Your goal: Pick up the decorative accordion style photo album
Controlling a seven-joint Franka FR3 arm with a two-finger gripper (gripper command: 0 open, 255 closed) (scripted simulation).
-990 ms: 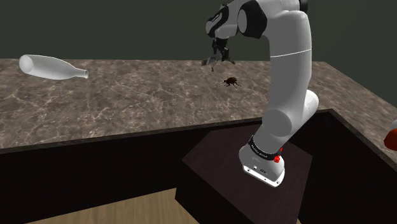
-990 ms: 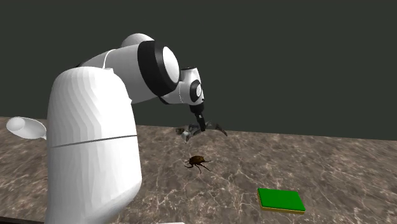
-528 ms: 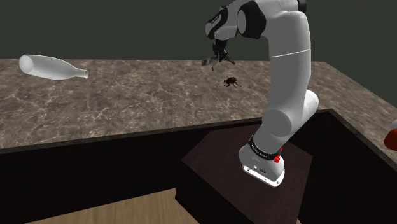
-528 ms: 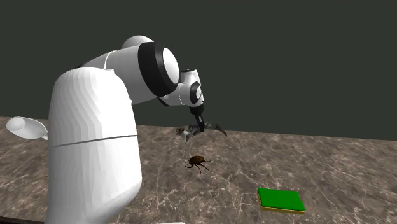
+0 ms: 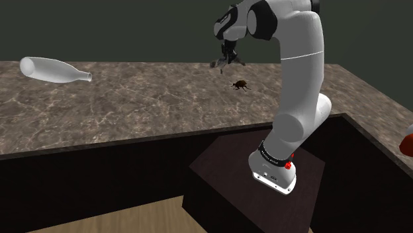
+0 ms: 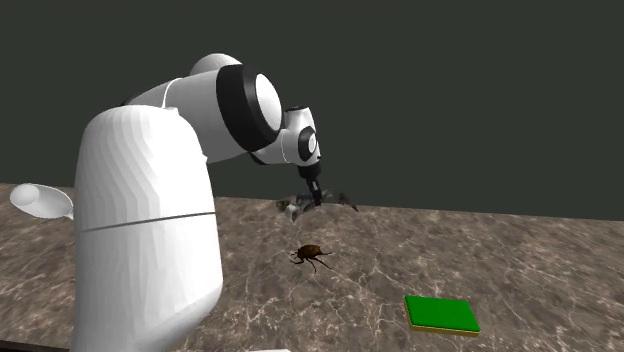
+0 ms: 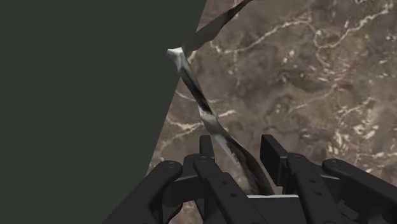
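The black gripper (image 7: 240, 156) clasps the near end of the accordion photo album (image 7: 193, 86) between its two fingers (image 7: 275, 151). The album is a thin zigzag strip of pale and dark folds that stretches away from the fingers and kinks at a white corner. Beneath it lies a brown marble countertop (image 7: 312, 83) with white veins, bordered by a plain dark grey-green wall (image 7: 76, 83).

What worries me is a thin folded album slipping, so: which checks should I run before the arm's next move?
1. Pincer shut on the grey-and-white folded accordion photo album: ok, the strip sits clasped.
2. Album off the brown marbled countertop: cannot tell.
3. Small brown beetle figure apart from the album: ok.
4. Flat green pad clear of the pincer: ok.
5. White bottle lying on its side, far off: ok.
6. Gap to the dark wall behind: cannot tell.
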